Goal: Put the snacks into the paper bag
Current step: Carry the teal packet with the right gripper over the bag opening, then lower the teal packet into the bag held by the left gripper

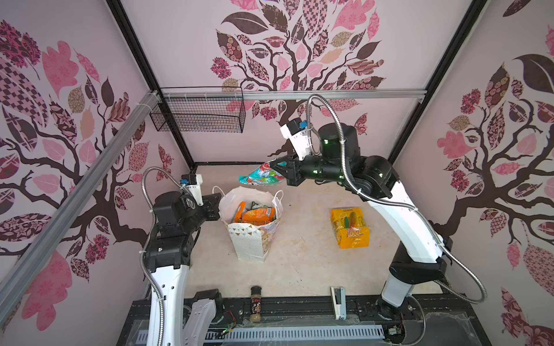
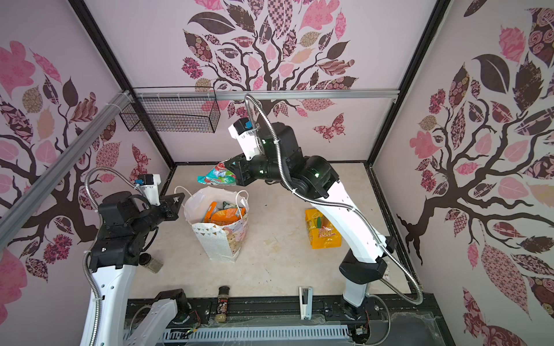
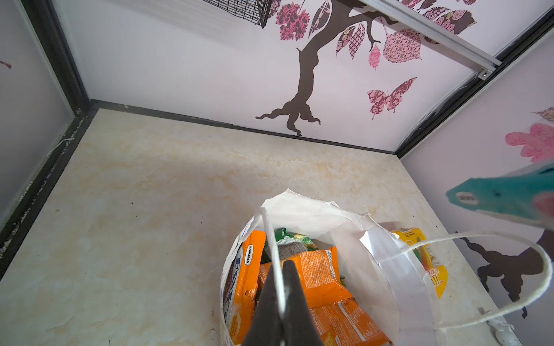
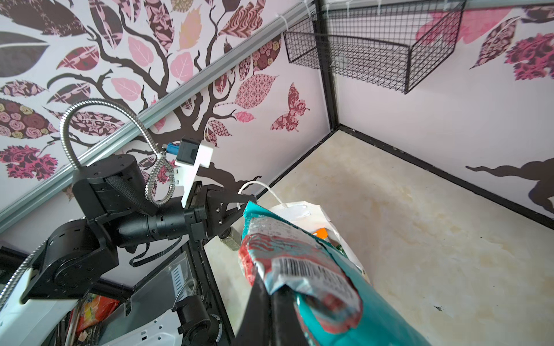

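Teal packet (image 4: 287, 239) gripped by right tool (image 4: 266, 295) shows barcode (image 4: 302, 266) only wrist-side; left tool (image 3: 281, 269) pinches bag (image 3: 314, 209) cord (image 3: 271, 233).

Lab test booth: framed decal walls (image 1: 186, 45)

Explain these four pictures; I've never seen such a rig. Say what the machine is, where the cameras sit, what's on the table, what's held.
Two robot arms work on a table inside a walled booth. Two pictures look down from one overhead camera pair; the other two come from a camera on each arm's wrist. The left end effector is shut on the cord handle of the paper bag, which stands upright with orange packets inside. The right end effector pinches a teal packet in the air, not yet in the bag. A yellow packet lies flat on the table; a spice jar and white stapler lie at the near edge.
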